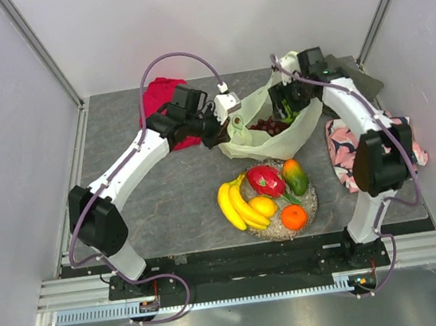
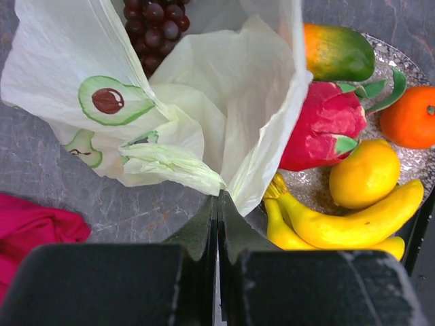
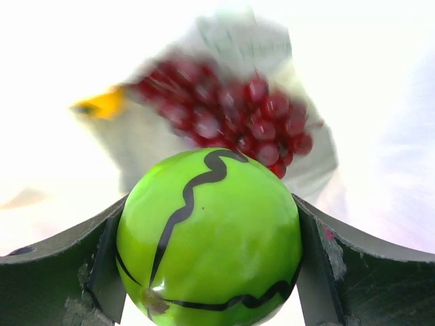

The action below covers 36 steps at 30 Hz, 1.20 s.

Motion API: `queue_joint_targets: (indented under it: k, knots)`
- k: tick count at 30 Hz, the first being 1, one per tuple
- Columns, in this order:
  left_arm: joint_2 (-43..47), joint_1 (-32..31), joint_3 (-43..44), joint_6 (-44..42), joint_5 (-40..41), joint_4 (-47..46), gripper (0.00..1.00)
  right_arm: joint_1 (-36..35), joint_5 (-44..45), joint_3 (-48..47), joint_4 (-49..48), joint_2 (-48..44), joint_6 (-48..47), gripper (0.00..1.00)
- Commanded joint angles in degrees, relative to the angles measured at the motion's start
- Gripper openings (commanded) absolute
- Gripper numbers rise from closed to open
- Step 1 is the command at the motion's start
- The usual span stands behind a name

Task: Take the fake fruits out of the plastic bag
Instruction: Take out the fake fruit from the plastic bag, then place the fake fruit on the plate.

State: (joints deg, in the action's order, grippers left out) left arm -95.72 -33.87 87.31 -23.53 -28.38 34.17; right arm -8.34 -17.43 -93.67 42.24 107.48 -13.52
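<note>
The melon point(image 3: 211, 238) sits squarely between the fingers of the right gripper point(image 3: 211, 200), whose jaws are closed on it, one pad against each flank as far as the wrist view shows. It is nearly round, so no long axis dictates the grip; what matters is that it lies inside the bag point(image 2: 224, 88), with the right arm reaching in through the mouth from above. The grapes point(image 3: 238, 122) lie just beyond the melon, deeper in the bag and apart from the fingers. The left gripper point(image 2: 217, 204) has its jaws pressed together on a fold of the bag's rim, on the side away from the right arm, and this seems to hold the mouth open. The dish point(image 2: 309, 189) lies just beside the bag, toward the arm bases, and carries the banana point(image 1: 236, 205), dragon fruit point(image 1: 264, 179), mango point(image 1: 294, 175), lemon point(image 1: 262, 205) and orange point(image 1: 293, 217). Judging from this, the next move is to open the right gripper and release the melon into the bag; only melon and grapes remain bagged.
</note>
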Motion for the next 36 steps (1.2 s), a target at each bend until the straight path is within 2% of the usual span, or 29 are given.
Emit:
queue_joint_targets:
  k: [1, 3, 6, 10, 12, 15, 19, 26, 28, 33, 36]
  knots:
    - [-2.27, -0.15, 4.36, -1.35, 2.19, -1.13, 0.01, -0.01, -13.49, -6.79, 0.03, -11.59, -2.12, 0.57]
    - [-3.24, -0.06, 5.58, -0.21, 2.37, -1.48, 0.01, 0.08, -16.39, -7.32, 3.37, -13.08, -3.09, 0.57]
    - [-4.12, -0.06, 6.73, 1.99, 2.28, -2.18, 0.02, -0.01, -20.1, -3.2, 6.97, -17.21, -8.17, 0.59]
    - [-4.56, -0.15, 7.53, 3.4, 1.75, -2.62, 0.01, -0.01, -19.23, 2.16, 18.64, -23.26, -24.66, 0.58]
    - [-4.3, -0.06, 7.7, 3.49, 1.66, -2.8, 0.02, -0.01, -17.12, 7.25, 24.02, -26.34, -29.0, 0.59]
    - [-3.86, -0.06, 7.26, 3.93, 1.84, -3.32, 0.02, -0.01, -15.35, 15.34, 23.33, -34.24, -30.87, 0.64]
    - [-3.77, -0.06, 7.17, 5.16, 0.87, -3.41, 0.02, -0.19, -17.81, 19.66, 22.97, -35.32, -29.54, 0.63]
    - [-2.45, -0.15, 5.69, 5.78, 0.87, -3.59, 0.02, -1.59, -11.05, 28.01, 28.07, -41.2, -48.34, 0.64]
    - [-2.1, -0.06, 5.33, 5.78, 0.96, -3.59, 0.02, -1.94, -9.91, 28.1, 27.9, -42.79, -50.38, 0.64]
    - [-0.87, -0.06, 3.92, 5.34, 1.92, -3.5, 0.02, -1.86, -11.21, 24.06, 26.84, -46.73, -48.53, 0.67]
    - [-0.69, -0.06, 3.4, 5.07, 2.1, -3.5, 0.02, -5.09, -12.19, 25.36, 32.45, -48.33, -54.14, 0.68]
